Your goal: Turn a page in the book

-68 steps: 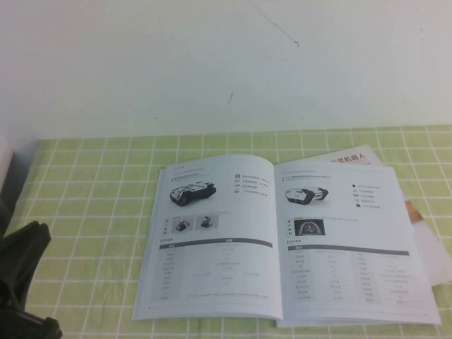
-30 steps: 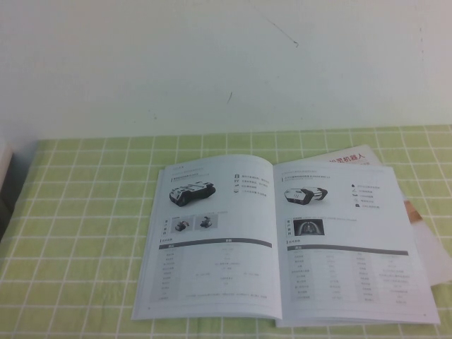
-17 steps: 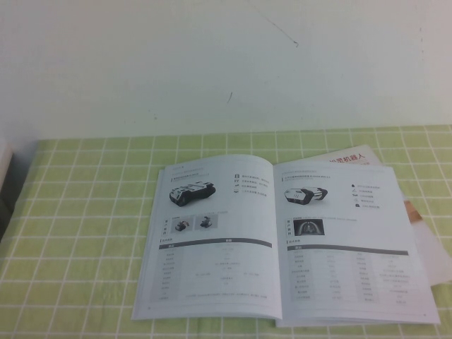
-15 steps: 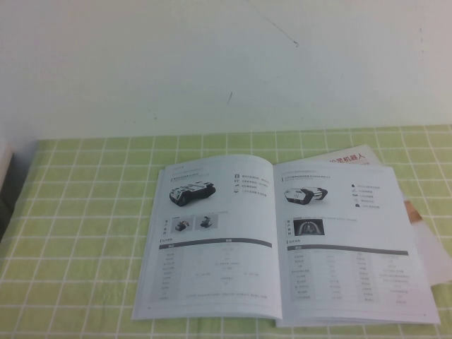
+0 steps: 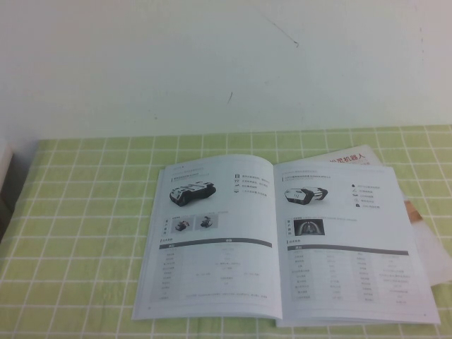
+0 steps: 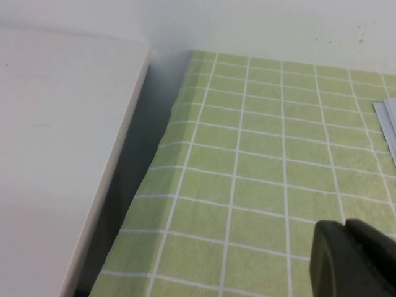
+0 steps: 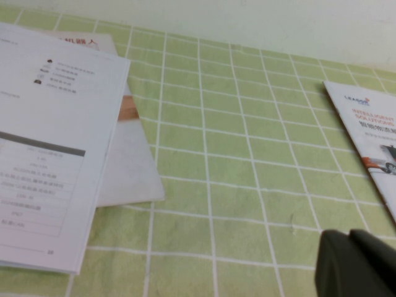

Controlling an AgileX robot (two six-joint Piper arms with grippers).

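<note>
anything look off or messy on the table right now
Nothing damaged or spilled. The open book lies flat but sits on top of a leaflet with a red heading, slightly askew. Left gripper and right gripper are shut, off the pages.

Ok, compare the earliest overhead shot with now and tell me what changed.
The left arm has pulled back out of the high view; earlier it sat dark at the near left corner. Its left gripper now hangs over the green checked cloth, left of the book. Nothing was gripped or released. The book lies open on the same spread, with the leaflet under it. The right gripper is shut, over bare cloth to the book's right.
</note>
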